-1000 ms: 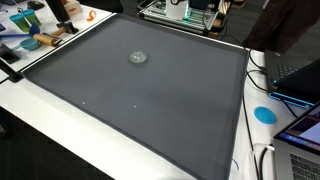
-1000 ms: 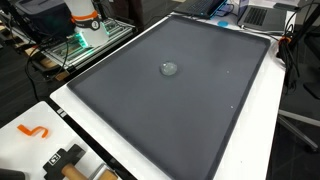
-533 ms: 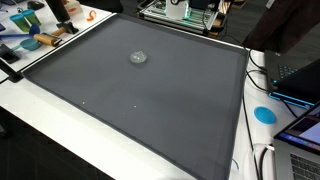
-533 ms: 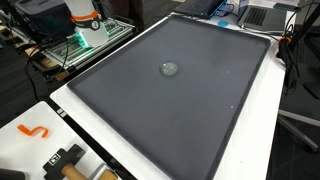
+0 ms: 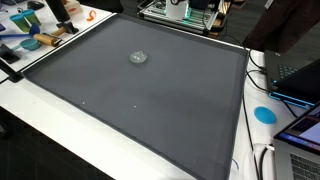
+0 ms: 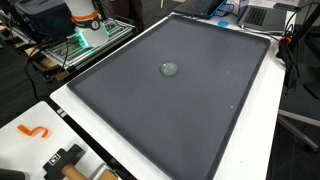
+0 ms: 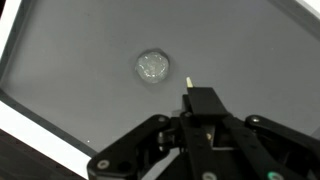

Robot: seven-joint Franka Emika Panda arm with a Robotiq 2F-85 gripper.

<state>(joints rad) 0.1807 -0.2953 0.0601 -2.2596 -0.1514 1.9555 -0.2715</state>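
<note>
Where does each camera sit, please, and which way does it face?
Exterior view: high beyond one mat corner, looking down at the disc; no gripper shows.
Exterior view: high off another side, same mat and disc; no gripper.
Wrist view: above the mat, looking past the gripper at the disc.
All share mat and disc.

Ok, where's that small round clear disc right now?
The disc lies alone on the dark grey mat, toward its far side in both exterior views; in the wrist view it sits just beyond the tool, not touching it.
</note>
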